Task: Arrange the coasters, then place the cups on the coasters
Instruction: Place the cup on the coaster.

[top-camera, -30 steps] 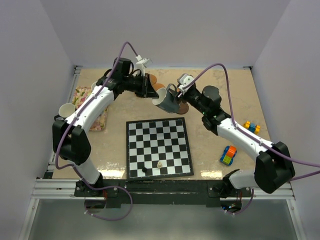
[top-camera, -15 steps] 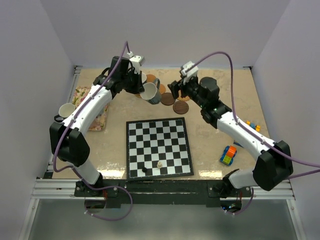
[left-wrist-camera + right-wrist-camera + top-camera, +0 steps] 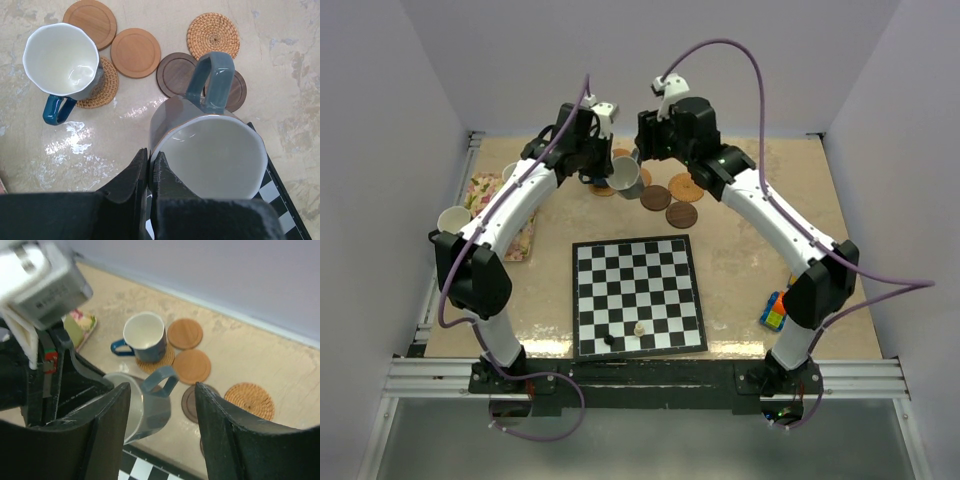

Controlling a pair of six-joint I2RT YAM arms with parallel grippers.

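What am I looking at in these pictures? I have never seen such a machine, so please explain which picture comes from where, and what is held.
These are two robot arms, the left arm and the right arm, fixed at the near edge of a table. One picture looks down from above and behind them. The other two come from small cameras on the wrists, so each shows its own gripper. On the table lie a chessboard, several round coasters of wood and woven fibre, and a dark blue cup that stands on a woven coaster. The left gripper is shut on the rim of a grey-blue cup. The right gripper is open nearby and holds nothing.
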